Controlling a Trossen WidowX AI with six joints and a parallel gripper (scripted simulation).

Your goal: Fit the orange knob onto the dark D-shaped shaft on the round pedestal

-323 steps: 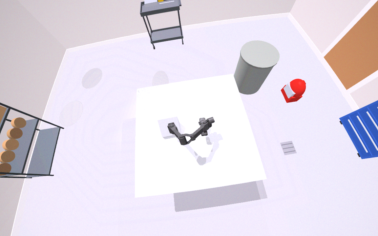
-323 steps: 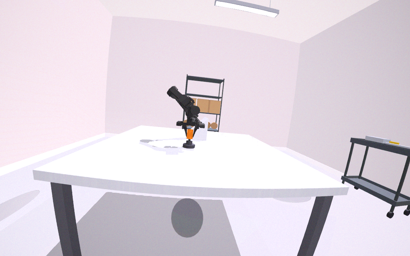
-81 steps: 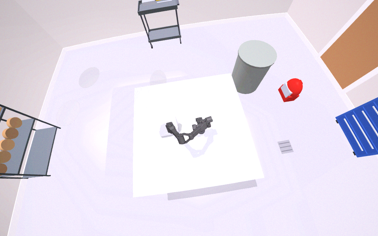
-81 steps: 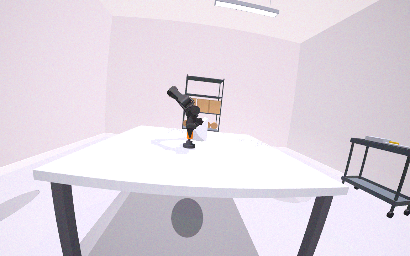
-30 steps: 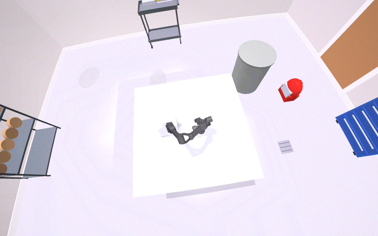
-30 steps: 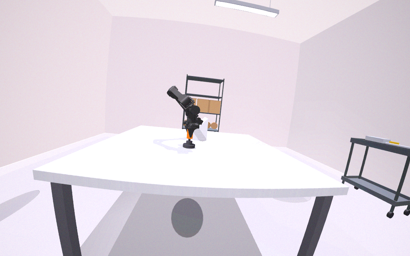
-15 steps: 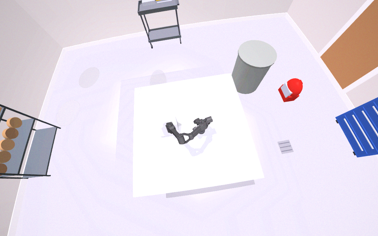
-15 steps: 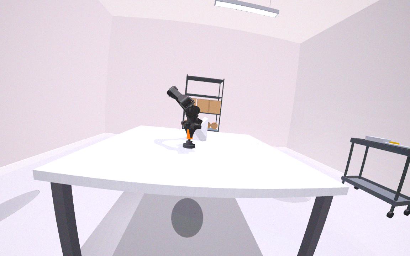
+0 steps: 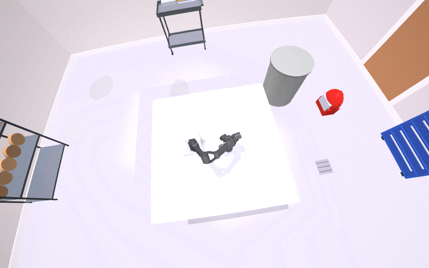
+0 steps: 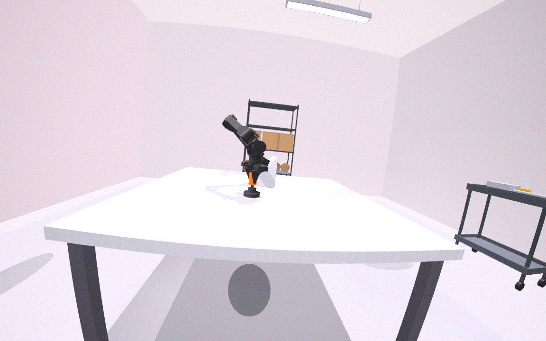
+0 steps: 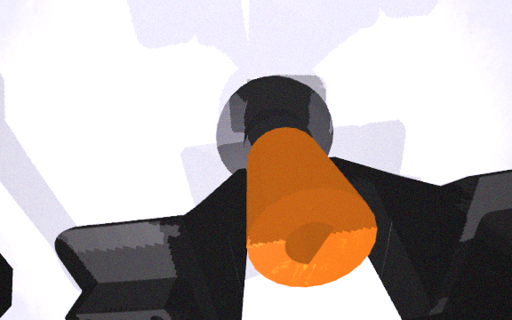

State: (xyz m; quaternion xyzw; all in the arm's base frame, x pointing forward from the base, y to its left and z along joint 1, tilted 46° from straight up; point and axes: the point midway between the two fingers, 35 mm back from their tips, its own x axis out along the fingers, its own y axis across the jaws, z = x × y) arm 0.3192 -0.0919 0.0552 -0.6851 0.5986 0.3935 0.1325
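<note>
The orange knob (image 10: 251, 179) (image 11: 283, 173) is upright above the round dark pedestal (image 10: 251, 194) (image 11: 228, 153). My gripper (image 10: 252, 178) (image 11: 286, 171) is shut on the knob, one finger on each side. In the exterior view a short dark piece (image 10: 252, 186) shows between the knob and the pedestal's base, so the knob is not down on the base. How far the shaft reaches into the knob is hidden. In the wrist view the D-shaped hole (image 11: 305, 244) opens in the knob's upper face, its straight edge at the right. The shaft's flat side is hidden, and the knob is hidden in the top view.
The arm (image 9: 206, 158) bends over the white table (image 9: 182, 196) (image 10: 207, 224). A white angled panel (image 10: 272, 174) stands behind the gripper in the exterior view. A wheeled cart (image 9: 186, 38) (image 10: 504, 250), a grey bin (image 9: 284, 83) and shelving (image 10: 273, 104) stand away from the table.
</note>
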